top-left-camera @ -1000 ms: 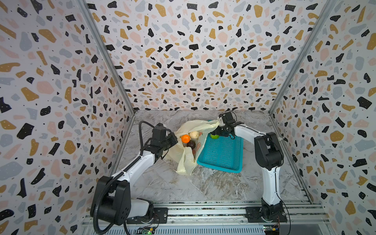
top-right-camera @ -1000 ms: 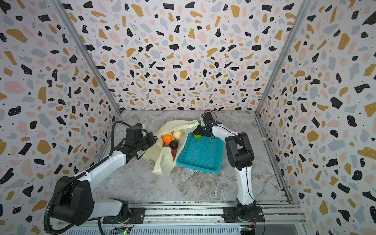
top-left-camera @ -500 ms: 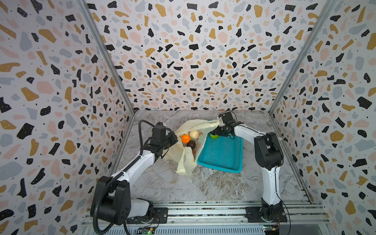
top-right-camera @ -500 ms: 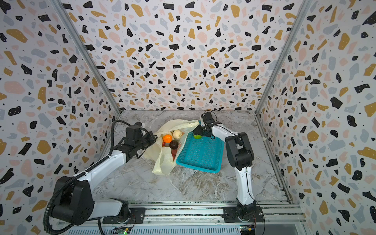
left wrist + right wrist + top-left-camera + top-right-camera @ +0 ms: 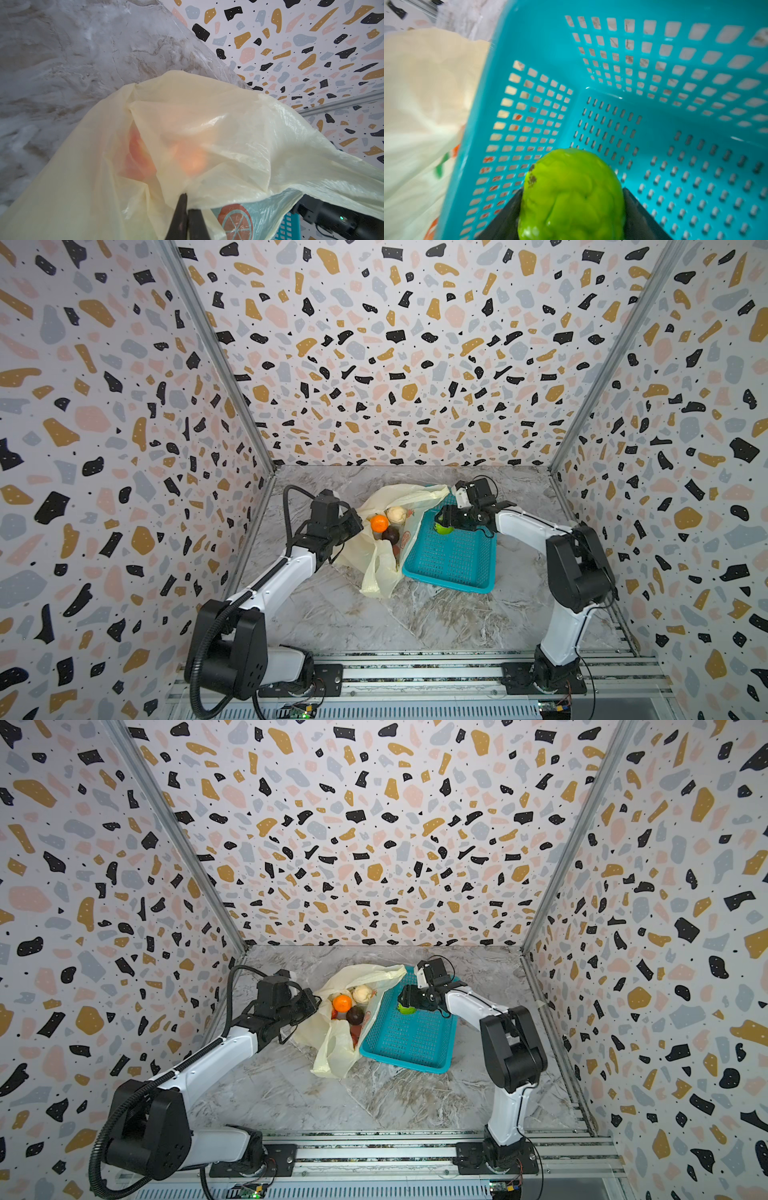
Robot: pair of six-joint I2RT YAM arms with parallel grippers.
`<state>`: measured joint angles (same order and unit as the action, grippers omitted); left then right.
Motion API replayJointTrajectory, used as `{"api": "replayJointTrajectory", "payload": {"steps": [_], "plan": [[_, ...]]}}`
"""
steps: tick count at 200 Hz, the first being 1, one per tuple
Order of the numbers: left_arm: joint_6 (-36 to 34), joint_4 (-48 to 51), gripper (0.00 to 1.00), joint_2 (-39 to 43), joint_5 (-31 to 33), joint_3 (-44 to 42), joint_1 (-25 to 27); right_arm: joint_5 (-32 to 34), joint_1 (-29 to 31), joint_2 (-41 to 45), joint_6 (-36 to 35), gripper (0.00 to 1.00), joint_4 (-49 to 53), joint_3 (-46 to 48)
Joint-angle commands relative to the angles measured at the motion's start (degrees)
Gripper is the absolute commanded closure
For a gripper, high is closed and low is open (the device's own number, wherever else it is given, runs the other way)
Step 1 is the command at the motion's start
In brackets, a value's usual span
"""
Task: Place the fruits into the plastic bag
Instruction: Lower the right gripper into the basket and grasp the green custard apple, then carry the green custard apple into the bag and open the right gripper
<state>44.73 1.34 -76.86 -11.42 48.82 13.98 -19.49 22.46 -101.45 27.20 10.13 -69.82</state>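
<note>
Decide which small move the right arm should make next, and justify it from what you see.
Probably lift the green fruit clear of the teal basket wall, toward the plastic bag. The right gripper has its jaws against both sides of the fruit, low inside the basket, while the left gripper pinches the bag's edge, holding its mouth open beside the basket.

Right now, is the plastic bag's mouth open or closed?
Open. The left gripper pinches the rim of the plastic bag, and the orange fruit, cream fruit and dark fruit show uncovered inside.
</note>
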Motion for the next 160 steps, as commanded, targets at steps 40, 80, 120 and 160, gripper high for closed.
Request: {"api": "replayJointTrajectory", "payload": {"steps": [40, 80, 120, 160], "plan": [[0.3, -1.9, 1.00, 0.7, 0.8, 0.1, -0.2, 15.1, 10.7, 26.8, 4.9, 0.44, -17.1, 19.8], [0.8, -2.3, 1.00, 1.2, 0.3, -0.2, -0.1, 17.3, 21.9, 26.2, -0.6, 0.43, -21.4, 16.3], [0.8, -2.4, 1.00, 0.9, -0.2, 0.1, -0.1, 15.8, 23.7, 18.1, -1.7, 0.41, -19.1, 8.7], [0.9, -2.3, 1.00, 1.8, -0.1, 0.6, -0.1, 17.4, 23.4, 5.9, -1.3, 0.37, -10.2, -4.7]]}}
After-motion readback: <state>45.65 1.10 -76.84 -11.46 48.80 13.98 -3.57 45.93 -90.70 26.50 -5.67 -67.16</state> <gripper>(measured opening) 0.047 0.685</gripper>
